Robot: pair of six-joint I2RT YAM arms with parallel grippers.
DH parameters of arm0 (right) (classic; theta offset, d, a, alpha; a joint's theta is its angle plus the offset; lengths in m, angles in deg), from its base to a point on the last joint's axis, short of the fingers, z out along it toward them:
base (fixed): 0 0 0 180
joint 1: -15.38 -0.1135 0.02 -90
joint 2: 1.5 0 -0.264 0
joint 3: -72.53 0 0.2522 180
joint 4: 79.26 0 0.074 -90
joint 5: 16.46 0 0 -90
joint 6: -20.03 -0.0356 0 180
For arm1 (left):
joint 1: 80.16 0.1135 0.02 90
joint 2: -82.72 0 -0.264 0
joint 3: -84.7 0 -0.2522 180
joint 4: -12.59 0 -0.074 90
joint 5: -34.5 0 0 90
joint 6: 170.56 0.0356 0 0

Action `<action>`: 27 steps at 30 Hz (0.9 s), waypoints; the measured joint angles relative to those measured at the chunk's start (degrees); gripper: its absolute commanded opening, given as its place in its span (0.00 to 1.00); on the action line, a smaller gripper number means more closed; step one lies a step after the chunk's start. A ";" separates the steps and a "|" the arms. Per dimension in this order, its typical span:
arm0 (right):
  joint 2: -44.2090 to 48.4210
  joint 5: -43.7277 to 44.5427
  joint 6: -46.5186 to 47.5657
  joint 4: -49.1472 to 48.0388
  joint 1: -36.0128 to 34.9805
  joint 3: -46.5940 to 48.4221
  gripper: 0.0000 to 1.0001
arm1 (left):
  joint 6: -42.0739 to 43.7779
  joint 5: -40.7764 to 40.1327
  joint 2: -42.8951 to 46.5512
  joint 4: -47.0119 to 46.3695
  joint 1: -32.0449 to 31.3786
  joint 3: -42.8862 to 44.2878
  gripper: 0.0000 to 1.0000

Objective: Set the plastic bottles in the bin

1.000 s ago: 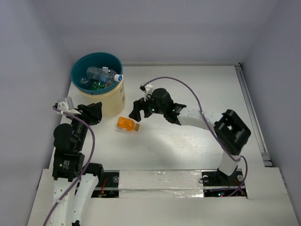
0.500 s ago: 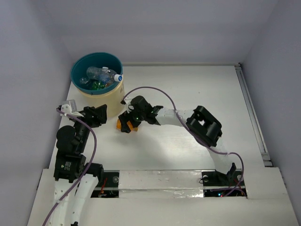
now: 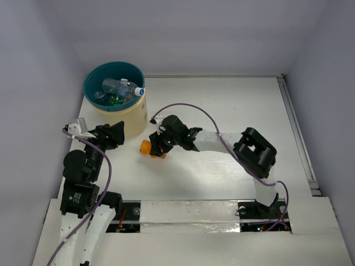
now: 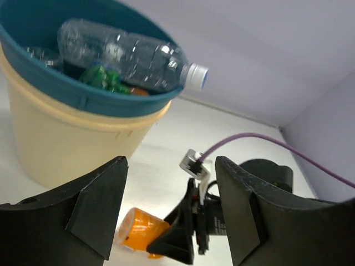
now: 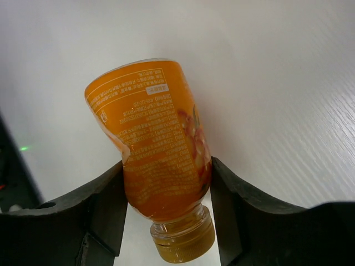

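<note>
An orange plastic bottle (image 3: 147, 147) lies on the white table just right of the bin (image 3: 130, 113), a round bucket with teal inside and cream wall. My right gripper (image 3: 156, 147) is shut on this bottle; in the right wrist view both fingers press its body (image 5: 158, 138), cap toward the camera. The left wrist view shows it too (image 4: 140, 228), held in the right fingers. The bin holds several bottles: a clear one with a white cap (image 4: 130, 52) and a green one (image 4: 100, 76). My left gripper (image 3: 113, 133) is open and empty, beside the bin's front wall.
The bin's cream wall (image 4: 66, 144) stands close in front of my left gripper. The right arm's purple cable (image 3: 188, 108) loops above the table. A metal rail (image 3: 294, 127) runs along the table's right edge.
My right gripper moved left to the orange bottle and closed on it. The bottle has shifted slightly. My left gripper barely moved.
</note>
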 measured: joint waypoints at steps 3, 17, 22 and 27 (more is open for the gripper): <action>6.60 -0.07 -0.96 0.07 0.00 -2.60 0.31 | 0.07 -1.66 0.02 -0.15 -0.87 3.43 0.65; 9.73 7.48 -1.29 -2.71 0.00 31.17 0.32 | 0.63 -10.60 2.62 -5.35 -2.21 9.62 0.66; -7.48 11.17 -1.81 -1.97 0.00 55.82 0.35 | 1.27 -12.85 2.67 -5.35 -2.21 8.79 0.66; -21.11 12.41 -2.49 -0.63 0.00 69.29 0.46 | 1.73 -14.03 2.67 -5.38 -2.51 8.33 0.66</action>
